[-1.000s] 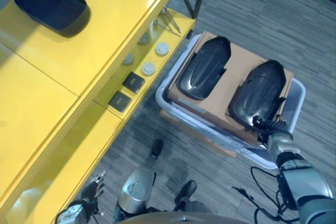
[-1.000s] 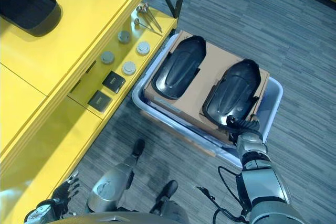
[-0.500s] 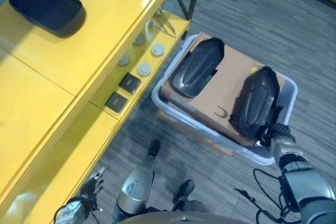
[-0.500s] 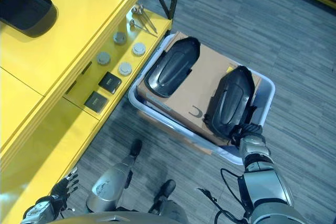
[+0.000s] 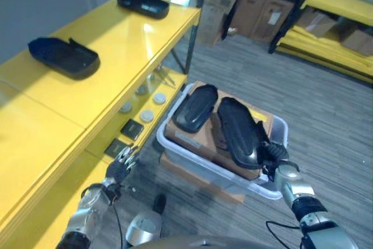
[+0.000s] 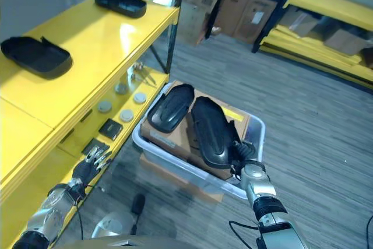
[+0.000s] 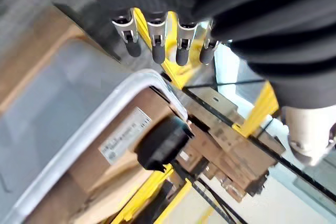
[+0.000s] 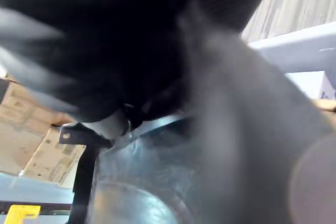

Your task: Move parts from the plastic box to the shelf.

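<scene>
Gripping the near end of a glossy black part [image 5: 239,133], the right hand [image 5: 273,157] sits at the lower right of the left eye view, its fingers curled on the part's edge; this part is held tilted above the brown cardboard [image 5: 192,138] inside the plastic box [image 5: 256,188], beside a second black part [image 5: 195,108] at centre frame. On the yellow shelf [image 5: 116,62] in the upper left rest two more black parts, one near [image 5: 64,56] and one far [image 5: 143,5]. In the right eye view the left hand [image 6: 90,164] hangs at the lower left beside the shelf's lower level, fingers spread apart and holding nothing. The left wrist view shows those fingers [image 7: 157,43] straight, with the box rim [image 7: 105,114] past them. In the right wrist view the dark cover crowds the frame above a glossy black part surface [image 8: 147,182]
</scene>
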Available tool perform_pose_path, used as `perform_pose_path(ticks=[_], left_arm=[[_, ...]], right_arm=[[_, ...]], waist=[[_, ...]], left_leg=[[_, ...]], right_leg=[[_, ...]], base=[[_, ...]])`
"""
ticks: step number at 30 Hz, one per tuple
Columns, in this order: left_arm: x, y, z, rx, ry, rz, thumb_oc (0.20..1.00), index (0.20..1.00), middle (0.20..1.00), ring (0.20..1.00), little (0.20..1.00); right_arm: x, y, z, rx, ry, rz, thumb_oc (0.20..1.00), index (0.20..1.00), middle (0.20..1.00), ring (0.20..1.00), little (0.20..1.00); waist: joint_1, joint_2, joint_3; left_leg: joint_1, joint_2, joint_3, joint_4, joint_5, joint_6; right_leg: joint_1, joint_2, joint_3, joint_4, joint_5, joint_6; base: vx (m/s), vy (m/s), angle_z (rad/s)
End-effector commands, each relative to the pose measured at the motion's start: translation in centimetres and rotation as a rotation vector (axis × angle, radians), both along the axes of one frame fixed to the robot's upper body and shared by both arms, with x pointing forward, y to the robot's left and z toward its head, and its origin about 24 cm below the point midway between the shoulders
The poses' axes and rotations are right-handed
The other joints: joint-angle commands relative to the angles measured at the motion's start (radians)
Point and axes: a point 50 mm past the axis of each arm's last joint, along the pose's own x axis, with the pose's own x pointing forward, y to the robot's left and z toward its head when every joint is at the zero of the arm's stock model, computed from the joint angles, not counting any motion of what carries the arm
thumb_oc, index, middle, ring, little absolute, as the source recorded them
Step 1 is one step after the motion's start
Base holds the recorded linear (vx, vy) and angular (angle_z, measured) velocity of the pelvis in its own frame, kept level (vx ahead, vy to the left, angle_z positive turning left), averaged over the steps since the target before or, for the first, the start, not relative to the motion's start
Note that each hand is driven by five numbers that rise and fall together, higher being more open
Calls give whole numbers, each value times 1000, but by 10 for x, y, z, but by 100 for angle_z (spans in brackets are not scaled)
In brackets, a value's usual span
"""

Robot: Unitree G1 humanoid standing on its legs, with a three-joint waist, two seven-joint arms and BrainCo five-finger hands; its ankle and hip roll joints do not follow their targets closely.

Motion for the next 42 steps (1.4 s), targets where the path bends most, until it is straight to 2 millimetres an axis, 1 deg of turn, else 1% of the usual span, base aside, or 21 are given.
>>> perform_pose_path(ticks=[1,2,5,8,9,12,17,18,20,22,25,27,30,32,35,42], left_arm=[[11,-10,-11,-72,92,18,1000,1000,1000,1000,1000],[18,-16,-3,-91,74,-5,1000,1000,1000,1000,1000],[30,-26,8,-113,54,-34,1000,1000,1000,1000,1000],[48,-44,20,-146,60,-58,1000,1000,1000,1000,1000],[55,-52,26,-165,61,-75,1000,1000,1000,1000,1000],[66,-66,34,-150,45,-112,1000,1000,1000,1000,1000],[77,-85,37,-154,115,-141,1000,1000,1000,1000,1000],[80,-93,39,-159,125,-162,1000,1000,1000,1000,1000],[83,-101,42,-157,133,-181,1000,1000,1000,1000,1000],[86,-114,44,-137,151,-194,1000,1000,1000,1000,1000],[88,-122,44,-115,166,-203,1000,1000,1000,1000,1000],[91,-130,45,-89,169,-198,1000,1000,1000,1000,1000],[94,-133,48,-90,152,-187,1000,1000,1000,1000,1000],[98,-137,54,-122,127,-178,1000,1000,1000,1000,1000],[101,-140,63,-146,85,-182,1000,1000,1000,1000,1000],[105,-146,80,-142,-14,-190,1000,1000,1000,1000,1000]], right_arm=[[18,-19,34,-97,-127,-31,200,200,200,200,200],[20,-13,38,-95,-147,-5,200,200,200,200,200],[25,-2,44,-85,-180,34,200,200,200,200,200],[35,17,54,-70,-218,97,200,200,200,200,200],[40,27,58,-61,-235,118,200,200,200,200,200],[48,40,66,-43,-277,138,200,200,200,200,200],[59,61,80,-42,-313,217,200,200,200,200,200],[64,69,84,-30,-318,239,200,200,200,200,200],[68,78,87,-24,-330,261,200,200,200,200,200],[73,93,93,-7,-351,292,200,200,200,200,200],[76,106,97,10,-366,318,200,200,200,200,200],[80,117,103,19,-374,350,200,200,200,200,200],[81,124,104,17,-367,375,200,200,200,200,200],[81,132,102,23,-348,394,200,200,200,200,200],[79,137,94,25,-309,411,200,200,200,200,200],[74,146,75,30,-238,464,200,200,200,200,200]], waist=[[-2,46,-60],[-13,50,-65],[-30,57,-70],[-63,66,-80],[-76,69,-85],[-95,72,-90],[-131,76,-101],[-138,78,-103],[-141,80,-105],[-146,81,-106],[-151,82,-108],[-157,81,-109],[-160,81,-111],[-163,79,-113],[-160,80,-115],[-149,79,-115]], left_leg=[[51,60,-9,58,-167,-34],[57,62,0,58,-167,-34],[68,63,14,58,-166,-32],[77,65,40,64,-167,-33],[84,66,50,65,-169,-32],[91,67,64,65,-171,-32],[99,65,86,67,-175,-33],[102,65,90,67,-176,-32],[102,65,92,69,-178,-32],[103,63,93,70,-180,-32],[104,62,93,72,-182,-32],[105,60,94,73,-184,-33],[106,59,94,72,-186,-34],[108,58,92,70,-186,-35],[110,57,88,66,-185,-35],[108,53,74,60,-182,-37]], right_leg=[[-114,-2,33,21,41,21],[-113,-2,39,23,40,21],[-109,-1,49,23,43,22],[-111,-2,66,28,45,25],[-109,-2,71,29,43,24],[-109,-2,77,28,45,27],[-117,-2,95,31,47,31],[-118,-2,97,32,47,31],[-118,-3,98,33,47,32],[-119,-2,101,32,47,32],[-121,-1,102,33,47,32],[-122,-2,102,33,48,33],[-121,-3,101,30,48,35],[-120,-3,100,27,50,37],[-119,-4,94,26,50,37],[-115,-9,78,21,51,38]], base=[[-5,42,-34],[-6,36,-24],[-6,22,-18],[-18,35,-19],[-11,25,-18],[-10,9,-22],[-6,9,-9],[2,8,-25],[2,2,-16],[-1,-2,-4],[0,0,0],[0,0,0],[0,0,0],[0,0,0],[0,0,0],[0,0,0]])
